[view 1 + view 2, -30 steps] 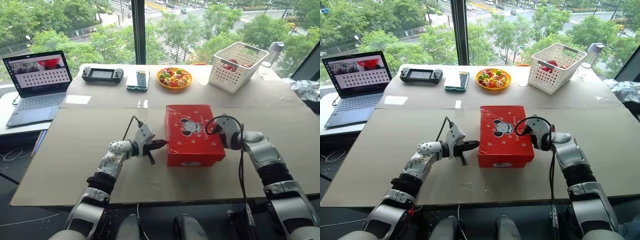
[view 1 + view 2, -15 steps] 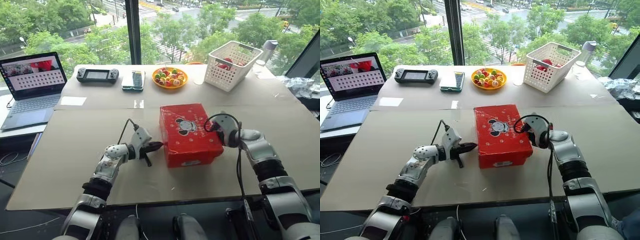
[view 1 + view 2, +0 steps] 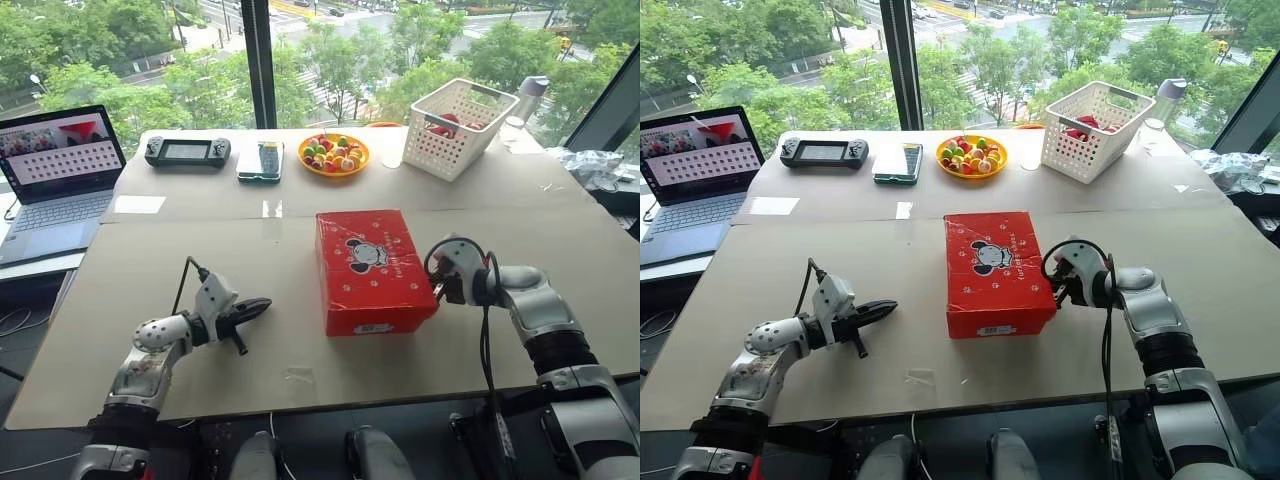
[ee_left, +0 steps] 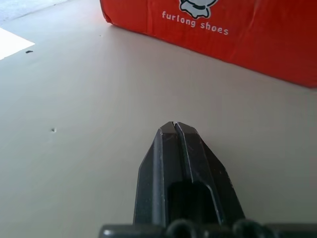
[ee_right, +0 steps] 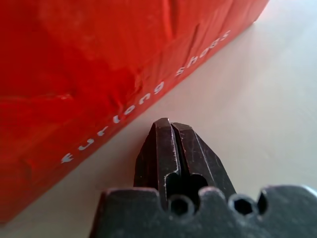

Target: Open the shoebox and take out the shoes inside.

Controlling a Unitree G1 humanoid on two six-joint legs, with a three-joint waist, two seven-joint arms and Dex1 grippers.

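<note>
Cardboard-covered table (image 3: 180,250) carries the shoebox (image 3: 371,268) at its middle, lid down, shoes hidden. Right gripper (image 3: 440,288), fingers pressed together, sits just beside the box's right wall; left gripper (image 3: 255,305), also pressed together, is well apart. Lifting probably needs fingertips hooked under the lid's edge, box steadied.

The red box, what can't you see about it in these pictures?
- Inside the shoebox: hidden in both eye views by its closed lid, so no shoes can be seen.
- Its far side: turned away from the head camera.
- Most of the box in the right wrist view: cut off by the picture's edges, behind the right gripper.
</note>
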